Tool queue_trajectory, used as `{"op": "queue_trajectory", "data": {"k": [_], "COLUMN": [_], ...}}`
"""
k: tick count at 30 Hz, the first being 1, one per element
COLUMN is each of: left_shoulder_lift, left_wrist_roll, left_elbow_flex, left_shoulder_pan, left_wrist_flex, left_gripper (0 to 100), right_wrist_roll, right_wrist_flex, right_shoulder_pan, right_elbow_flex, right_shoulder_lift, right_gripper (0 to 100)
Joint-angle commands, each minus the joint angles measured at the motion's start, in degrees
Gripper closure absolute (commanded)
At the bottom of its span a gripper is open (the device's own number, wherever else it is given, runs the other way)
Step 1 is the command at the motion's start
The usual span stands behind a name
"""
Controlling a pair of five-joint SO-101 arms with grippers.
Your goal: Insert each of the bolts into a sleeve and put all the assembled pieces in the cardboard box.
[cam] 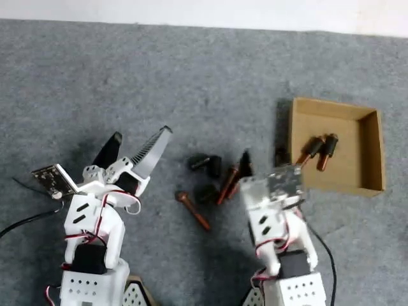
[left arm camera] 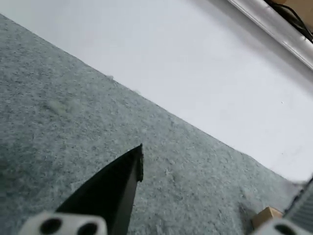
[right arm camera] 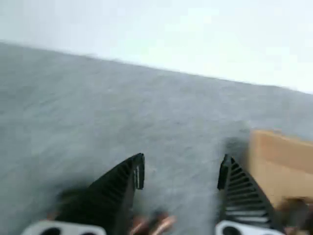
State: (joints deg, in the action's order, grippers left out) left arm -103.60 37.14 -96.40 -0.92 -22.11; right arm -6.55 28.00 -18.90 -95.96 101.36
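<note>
The mat [cam: 191, 76] carries all parts, and every place below is given from the box [cam: 370, 153] as seen in the high view.

- **Left claw** [cam: 141, 135]: well apart from the box, far to its left. The fingers are spread and hold nothing.
- **Right claw** [cam: 262, 159]: just beside the box's left wall. The fingers [right arm camera: 234, 188] are also spread and hold nothing.
- **Assembled pieces** [cam: 326, 148]: two lie side by side inside the box, toward its left half.
- **Paired bolts** [cam: 226, 185]: two lie close together outside the box on its left, just beside the right claw.
- **Single bolt** [cam: 193, 210]: it lies bare, farther left of the box.
- **Sleeves** [cam: 205, 164]: these black parts lie loose near the bolts, farther from the box than the pair. Their exact count cannot be told.

Progress, as a judgement: two assemblies are finished and boxed. About three bolts appear to be left, each to be fitted into a sleeve and then placed in the box. The paired bolts are the closest work for the right claw.
</note>
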Motion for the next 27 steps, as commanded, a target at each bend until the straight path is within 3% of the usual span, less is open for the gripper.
{"op": "queue_trajectory", "data": {"k": [1, 7, 11, 16, 27], "left_shoulder_lift": [-0.13, -0.13, -0.13, -0.13, -0.13], "left_wrist_roll": [-0.62, -0.62, -0.62, -0.62, -0.62], "left_elbow_flex": [-0.75, -0.75, -0.75, -0.75, -0.75], "left_shoulder_pan": [1.27, 1.27, 1.19, 1.01, 1.10], "left_wrist_flex": [-0.18, -0.26, -0.26, -0.26, -0.26], "left_gripper": [54, 54, 54, 54, 54], "right_wrist_roll": [-0.44, 0.09, 4.48, 4.48, 4.92], "right_wrist_flex": [9.10, 5.05, 0.57, -1.80, -14.20], "right_shoulder_pan": [-6.73, -8.84, -9.10, -14.02, -14.29], "right_elbow_flex": [-3.03, -1.54, -1.01, 4.88, 25.54], "right_shoulder_lift": [2.59, -5.67, -10.24, -19.30, -60.62], "right_gripper": [77.9, 77.9, 77.9, 77.9, 77.9]}}
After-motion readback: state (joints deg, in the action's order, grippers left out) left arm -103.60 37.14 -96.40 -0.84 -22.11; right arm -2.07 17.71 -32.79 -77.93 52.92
